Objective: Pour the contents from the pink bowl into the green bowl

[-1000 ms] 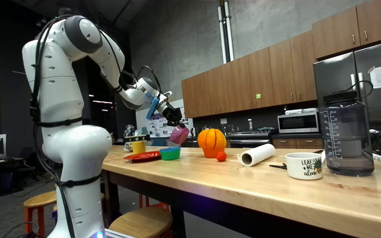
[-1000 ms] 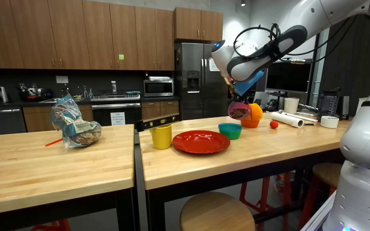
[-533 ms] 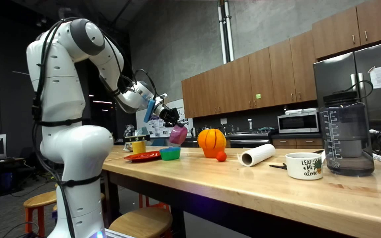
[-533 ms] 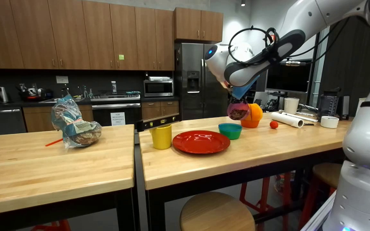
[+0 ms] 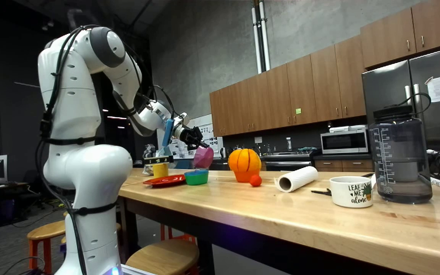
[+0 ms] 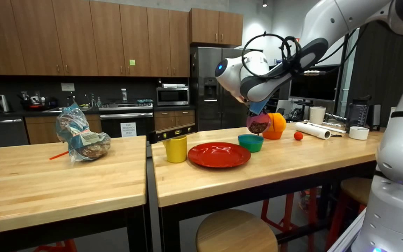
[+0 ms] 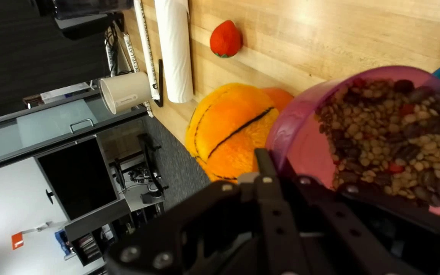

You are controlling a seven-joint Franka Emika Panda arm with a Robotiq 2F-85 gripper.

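The pink bowl (image 5: 203,157) is tilted steeply in the air, its mouth facing the camera in an exterior view (image 6: 261,117). My gripper (image 7: 275,164) is shut on its rim. In the wrist view, the pink bowl (image 7: 308,149) holds a mix of beans, lentils and red bits (image 7: 388,141), heaped toward the side away from the fingers; pieces at that edge look blurred. The green bowl (image 6: 252,145) stands upright on the table below and slightly in front of it. The green bowl (image 5: 196,178) has a blue-looking inside; the wrist view shows only its teal edge, mostly hidden behind the pink bowl.
A plush orange ball (image 6: 278,122) in an orange cup stands close beside the pink bowl. A red plate (image 6: 219,154) lies beside the green bowl. A yellow cup (image 6: 176,148) carries a level. A strawberry (image 7: 225,39) and a paper roll (image 6: 312,130) lie farther along.
The arm has lowered a little, and the pink bowl has moved slightly toward the green bowl and tilted further. Its contents have slid toward the lower rim. The green bowl has not moved.
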